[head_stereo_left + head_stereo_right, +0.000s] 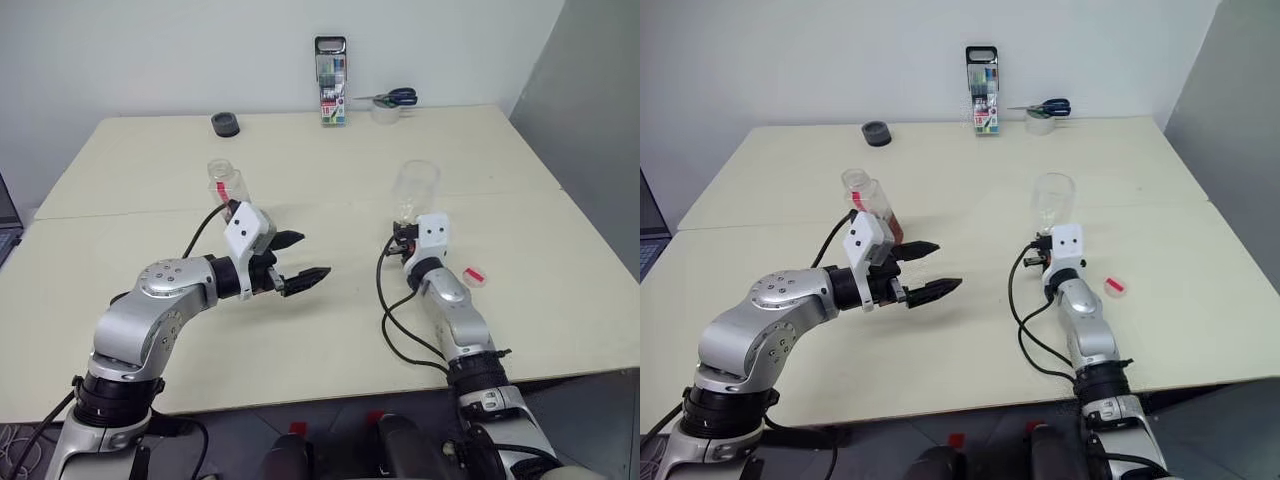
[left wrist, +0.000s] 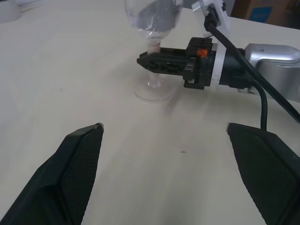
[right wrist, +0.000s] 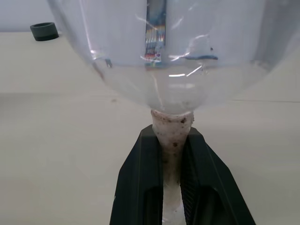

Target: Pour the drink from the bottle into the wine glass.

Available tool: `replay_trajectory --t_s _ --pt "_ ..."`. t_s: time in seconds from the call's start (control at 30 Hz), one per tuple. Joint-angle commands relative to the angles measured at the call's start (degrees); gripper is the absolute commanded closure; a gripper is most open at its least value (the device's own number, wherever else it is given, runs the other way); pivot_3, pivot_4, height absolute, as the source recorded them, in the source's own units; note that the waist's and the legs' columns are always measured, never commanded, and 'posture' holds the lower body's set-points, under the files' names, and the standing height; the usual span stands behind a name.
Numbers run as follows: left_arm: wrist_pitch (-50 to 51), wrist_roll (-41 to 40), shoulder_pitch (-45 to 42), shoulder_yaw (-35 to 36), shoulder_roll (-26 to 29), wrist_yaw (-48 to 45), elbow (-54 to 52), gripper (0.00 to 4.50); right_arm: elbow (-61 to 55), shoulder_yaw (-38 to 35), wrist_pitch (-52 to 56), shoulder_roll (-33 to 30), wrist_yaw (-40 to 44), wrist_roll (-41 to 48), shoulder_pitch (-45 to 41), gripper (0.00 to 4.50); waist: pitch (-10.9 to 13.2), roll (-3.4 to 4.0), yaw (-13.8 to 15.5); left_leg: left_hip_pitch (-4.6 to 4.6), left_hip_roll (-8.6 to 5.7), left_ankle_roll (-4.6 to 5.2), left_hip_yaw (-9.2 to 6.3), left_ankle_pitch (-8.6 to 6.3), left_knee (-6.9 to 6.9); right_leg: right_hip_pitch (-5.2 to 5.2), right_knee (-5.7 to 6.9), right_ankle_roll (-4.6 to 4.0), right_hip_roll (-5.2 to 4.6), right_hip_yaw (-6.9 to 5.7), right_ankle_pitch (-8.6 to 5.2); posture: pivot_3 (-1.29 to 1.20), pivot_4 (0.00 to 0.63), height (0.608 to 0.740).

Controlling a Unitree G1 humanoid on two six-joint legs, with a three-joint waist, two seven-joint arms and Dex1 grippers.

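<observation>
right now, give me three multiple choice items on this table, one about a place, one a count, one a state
1. Where is the right claw closed?
A. on the wine glass stem
B. on the bottle cap
C. on the scissors

2. How many black fingers of the left claw are spread apart?
A. one
B. two
C. four

3. How is the bottle right now?
A. lying on its side
B. held in a claw
C. standing on the table, cap off

Key:
1. A: the right wrist view shows both fingers pinching the stem of the wine glass.
2. B: two fingers stand open with a wide gap.
3. C: it stands free behind the open left claw, and the cap lies near the right arm.
</observation>
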Motion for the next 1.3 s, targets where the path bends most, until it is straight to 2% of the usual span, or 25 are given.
replay_trajectory --t_s 0.03,0.13,0.27,0.47,0.6,0.8,1.13,1.3 --pt "-1.3 0.6 2.6 2.5 -0.2 2.6 -2.4 0.00 5.5 1.9 -0.9 2.4 4.7 1.0 -4.4 4.31 0.0 0.00 -0.6 0.05 0.01 0.01 0.05 -0.01 -0.02 0.01 0.03 0.00 0.01 0.03 0.00 0.00 0.150 0.740" --pt "-3.2 3.0 6.9 5.9 -2.4 9.2 -4.0 0.00 9.9 2.0 -2.3 3.9 8.1 1.4 -8.8 4.31 0.0 0.02 -1.1 0.10 0.06 0.02 0.06 -0.01 -0.10 -0.02 0.05 -0.01 0.03 0.06 0.00 0.00 0.150 0.740" --pt "-4.5 3.7 19.6 10.9 -5.7 14.8 -11.9 0.00 19.1 2.0 -5.2 7.6 12.2 2.0 -15.9 4.31 0.0 0.03 -1.5 0.04 0.08 0.00 0.04 -0.02 -0.17 -0.14 0.00 -0.05 0.02 0.16 0.02 0.00 0.150 0.740" --pt "-5.4 4.8 29.9 13.7 -10.1 22.0 -19.7 0.00 35.1 -0.1 -13.0 12.0 14.2 2.0 -25.1 4.31 0.0 0.03 0.8 -0.40 -0.12 -0.02 -0.35 -0.04 0.04 -0.22 -0.12 -0.04 -0.18 -0.01 0.04 0.00 0.150 0.740" --pt "-5.6 5.3 30.8 14.5 -11.8 24.8 -20.7 0.00 41.2 -1.9 -17.4 13.5 13.2 2.7 -29.5 4.31 0.0 0.04 1.3 -0.38 -0.17 -0.02 -0.42 -0.04 0.06 -0.16 -0.12 -0.01 -0.16 -0.10 0.05 0.00 0.150 0.740" --pt "-5.9 4.9 30.7 15.4 -11.1 25.1 -20.5 0.00 45.1 -3.1 -23.2 13.9 8.1 1.1 -32.1 4.31 0.1 0.06 0.7 -0.38 -0.07 -0.05 -0.36 -0.02 0.00 -0.22 -0.11 -0.04 -0.11 -0.06 0.04 0.00 0.150 0.740" --pt "-4.8 3.9 28.1 15.8 -9.6 24.5 -18.9 0.00 48.9 0.0 -26.7 14.2 2.1 -4.1 -25.9 4.31 0.1 0.06 0.7 -0.38 -0.07 -0.06 -0.34 -0.01 0.00 -0.22 -0.10 -0.05 -0.10 -0.05 0.04 0.00 0.150 0.740" --pt "-3.8 3.3 27.3 15.7 -8.7 24.2 -18.5 0.00 48.7 0.7 -24.8 14.4 4.6 -4.4 -21.8 4.31 0.0 0.04 0.7 -0.30 -0.08 -0.19 -0.30 0.06 0.00 -0.16 -0.09 -0.04 -0.10 -0.05 0.04 0.00 0.150 0.740"
